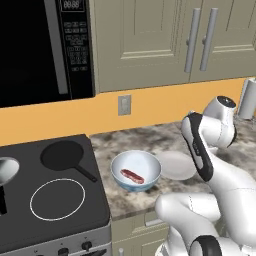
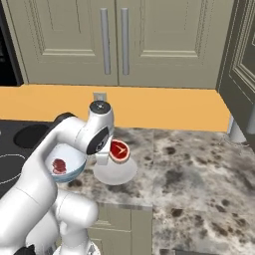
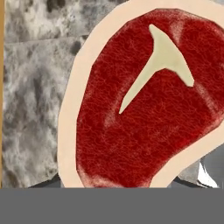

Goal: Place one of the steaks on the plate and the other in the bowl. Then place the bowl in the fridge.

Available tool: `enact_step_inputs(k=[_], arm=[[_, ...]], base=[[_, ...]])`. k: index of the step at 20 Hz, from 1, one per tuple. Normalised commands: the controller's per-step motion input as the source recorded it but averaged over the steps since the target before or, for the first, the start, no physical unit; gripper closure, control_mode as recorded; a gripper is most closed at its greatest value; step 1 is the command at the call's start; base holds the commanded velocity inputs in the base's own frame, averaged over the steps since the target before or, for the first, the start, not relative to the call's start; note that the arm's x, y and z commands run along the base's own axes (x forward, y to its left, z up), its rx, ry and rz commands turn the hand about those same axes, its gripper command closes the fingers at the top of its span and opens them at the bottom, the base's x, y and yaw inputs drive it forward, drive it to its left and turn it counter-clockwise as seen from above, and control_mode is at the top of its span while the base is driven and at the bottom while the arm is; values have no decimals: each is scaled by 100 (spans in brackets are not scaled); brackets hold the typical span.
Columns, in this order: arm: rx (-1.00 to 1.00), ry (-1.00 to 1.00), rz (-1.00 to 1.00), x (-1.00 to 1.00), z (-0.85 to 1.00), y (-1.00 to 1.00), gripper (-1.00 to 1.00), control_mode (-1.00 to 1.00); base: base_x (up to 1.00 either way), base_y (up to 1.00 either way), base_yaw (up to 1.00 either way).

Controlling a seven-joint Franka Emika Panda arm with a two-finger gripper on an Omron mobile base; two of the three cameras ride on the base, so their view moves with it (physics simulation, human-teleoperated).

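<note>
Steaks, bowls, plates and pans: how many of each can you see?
Steaks: 2, one in the bowl, one near the claw above the plate
Bowls: 1
Plates: 1
Pans: 1, black, on the stove
Total: 5

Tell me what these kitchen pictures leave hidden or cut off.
- Gripper: in the right base view the arm's wrist and the held steak cover the fingers; open or shut is unclear.
- Held steak: in the hand view the right edge cuts it off.
- Plate: in the left base view the arm covers its right side.
- Bowl: in the right base view the arm hides part of it and part of its steak.
</note>
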Motion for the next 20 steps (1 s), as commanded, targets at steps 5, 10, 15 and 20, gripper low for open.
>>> enact_step_inputs(k=[5, 10, 15, 20], arm=[[0, 1, 19, 0, -21, -12, 100, -100], [-1, 0, 27, 0, -29, 0, 100, -100], [-5, 0, 21, 14, -38, 2, 100, -100], [-7, 5, 16, 35, -40, 4, 100, -100]], base=[[0, 0, 0], [0, 0, 0], [0, 0, 0], [0, 0, 0]])
